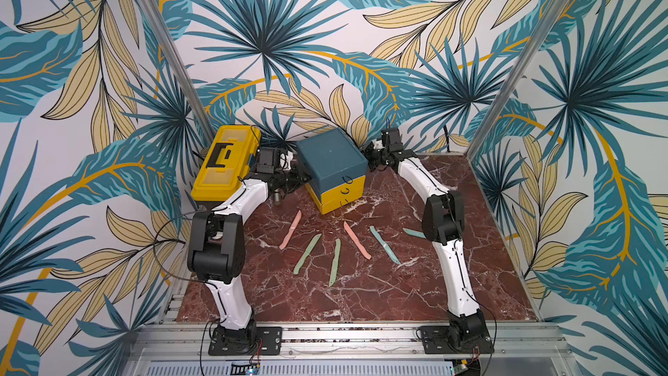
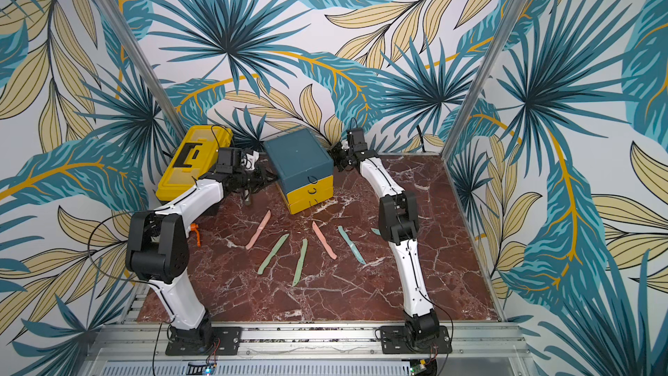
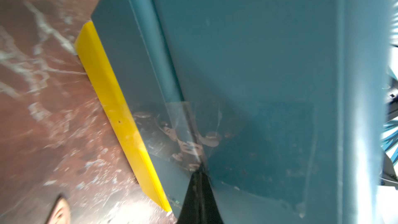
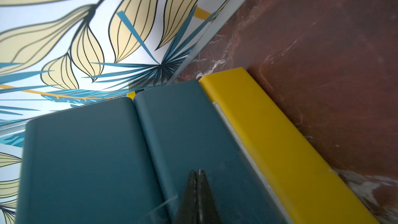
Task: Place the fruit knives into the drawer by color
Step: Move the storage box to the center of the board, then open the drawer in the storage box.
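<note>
Smooth matt teal plastic drawer (image 1: 330, 160) body, glossy yellow fronts (image 1: 338, 195), matt pastel plastic fruit knives (image 1: 290, 230), polished marble-look tabletop (image 1: 289, 298), brushed metal rail (image 1: 343, 334)

Both top views look steeply down from high over the 6 o'clock edge toward the back wall (image 1: 325, 48) at 12 o'clock, covering the whole marble surface (image 1: 325, 294). Each wrist camera peers along its own gripper, the left gripper (image 3: 199, 175) and the right gripper (image 4: 197, 176), very near the drawer (image 1: 330, 160), from its 9 and 3 o'clock sides. All four views share the drawer.

Bright, even; wrist cams blurry
</note>
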Robot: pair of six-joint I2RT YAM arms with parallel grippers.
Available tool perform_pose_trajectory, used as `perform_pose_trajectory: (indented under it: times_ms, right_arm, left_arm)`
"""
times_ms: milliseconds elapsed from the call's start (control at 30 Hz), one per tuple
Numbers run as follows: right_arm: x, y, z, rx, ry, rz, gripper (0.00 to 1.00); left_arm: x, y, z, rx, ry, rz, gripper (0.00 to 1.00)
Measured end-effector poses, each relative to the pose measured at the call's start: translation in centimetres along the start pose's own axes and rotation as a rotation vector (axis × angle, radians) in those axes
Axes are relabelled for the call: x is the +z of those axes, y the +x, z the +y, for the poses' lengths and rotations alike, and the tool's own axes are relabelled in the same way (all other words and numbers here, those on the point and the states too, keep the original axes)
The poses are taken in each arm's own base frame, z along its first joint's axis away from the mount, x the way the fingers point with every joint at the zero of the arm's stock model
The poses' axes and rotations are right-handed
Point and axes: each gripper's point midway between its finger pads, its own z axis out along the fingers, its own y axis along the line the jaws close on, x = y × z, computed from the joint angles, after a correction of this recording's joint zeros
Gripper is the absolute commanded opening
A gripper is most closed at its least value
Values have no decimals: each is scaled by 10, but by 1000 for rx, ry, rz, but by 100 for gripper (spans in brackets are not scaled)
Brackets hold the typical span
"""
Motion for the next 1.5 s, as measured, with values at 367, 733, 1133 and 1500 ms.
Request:
perform_pose_trajectory:
  times_ms: [367, 733, 1133, 1500]
  right_arm:
    - [21, 37, 3, -18, 10, 98, 0]
    - [-60, 41, -69, 43, 373, 71, 0]
    - [-163, 128, -42, 73, 212, -35, 70]
    - [-126, 173, 3, 87, -17, 2, 78]
  left_arm:
    - [-38, -12, 28, -20, -102, -68, 0]
    - [-112, -36, -14, 180, -235, -220, 0]
    - [-135, -52, -88, 318, -137, -297, 88]
    - [-45, -22, -90, 258, -36, -83, 75]
